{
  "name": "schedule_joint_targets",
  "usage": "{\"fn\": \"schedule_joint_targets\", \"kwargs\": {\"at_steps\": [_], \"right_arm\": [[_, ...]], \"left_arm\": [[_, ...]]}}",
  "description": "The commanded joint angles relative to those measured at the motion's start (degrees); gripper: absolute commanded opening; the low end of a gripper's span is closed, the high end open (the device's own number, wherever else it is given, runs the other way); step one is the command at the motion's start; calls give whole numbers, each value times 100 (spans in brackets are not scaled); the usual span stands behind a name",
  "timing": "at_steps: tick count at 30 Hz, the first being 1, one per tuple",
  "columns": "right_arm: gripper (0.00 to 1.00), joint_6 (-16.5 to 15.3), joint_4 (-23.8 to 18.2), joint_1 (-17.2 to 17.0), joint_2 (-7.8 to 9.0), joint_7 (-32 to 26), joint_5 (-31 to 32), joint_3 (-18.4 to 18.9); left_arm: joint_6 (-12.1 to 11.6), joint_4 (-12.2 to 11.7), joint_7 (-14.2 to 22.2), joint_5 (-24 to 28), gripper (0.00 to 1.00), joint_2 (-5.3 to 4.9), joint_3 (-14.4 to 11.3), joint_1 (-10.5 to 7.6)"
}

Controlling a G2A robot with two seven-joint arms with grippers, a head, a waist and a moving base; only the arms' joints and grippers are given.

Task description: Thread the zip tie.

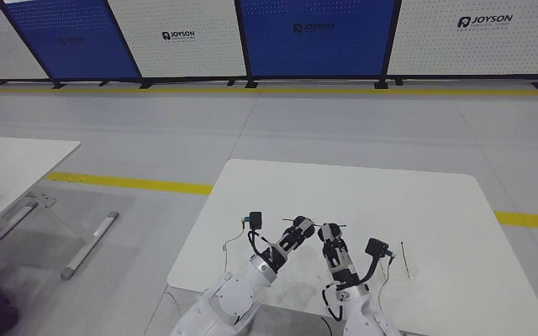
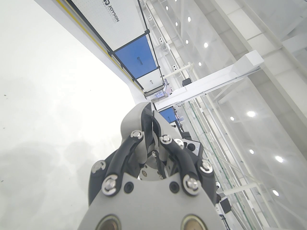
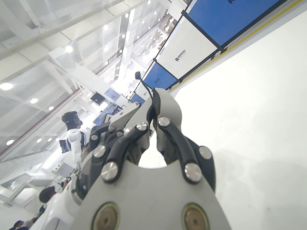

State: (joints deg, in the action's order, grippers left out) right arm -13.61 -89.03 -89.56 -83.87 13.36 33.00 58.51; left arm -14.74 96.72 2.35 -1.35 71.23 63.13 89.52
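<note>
Black zip tie [image 3: 144, 84] in right hand [image 3: 154, 96]

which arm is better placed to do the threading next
Right, probably: the right tool is shut on the zip tie, head end sticking out past the tips, close beside the left tool.

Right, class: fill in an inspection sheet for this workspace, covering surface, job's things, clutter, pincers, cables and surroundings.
Surface: white table, faintly smudged.
Job's things: black zip tie, its head poking past the right pincer's tips.
Clutter: thin dark strip lying on the table beside the right arm; cannot tell what it is.
Pincers: right pincer shut on the zip tie; left pincer shut, a dark sliver pinched at its tips, likely the tie's tail.
Cables: thin wires looping off both arms.
Surroundings: pegboard panels, yellow floor line, second table.
</note>
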Motion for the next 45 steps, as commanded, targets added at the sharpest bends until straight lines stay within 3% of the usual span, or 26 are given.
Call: {"fn": "schedule_joint_targets", "kwargs": {"at_steps": [1, 8, 14, 34, 45], "right_arm": [[0, -18, -16, 10, 3, -100, -108, 26], [0, -150, -98, 20, 30, -516, -457, 118], [0, -30, -133, 22, 42, -652, -589, 187], [0, 96, -199, -12, 49, -491, -400, 158], [0, 96, -199, -12, 49, -491, -400, 158]], "left_arm": [[0, 0, 0, 0, 0, 0, 0, 0], [0, 0, 0, 0, 0, 0, 0, 0], [0, 0, 0, 0, 0, 0, 0, 0], [0, 0, 0, 0, 0, 0, 0, 0], [135, -68, -89, -747, 0, -25, -8, -55]]}}
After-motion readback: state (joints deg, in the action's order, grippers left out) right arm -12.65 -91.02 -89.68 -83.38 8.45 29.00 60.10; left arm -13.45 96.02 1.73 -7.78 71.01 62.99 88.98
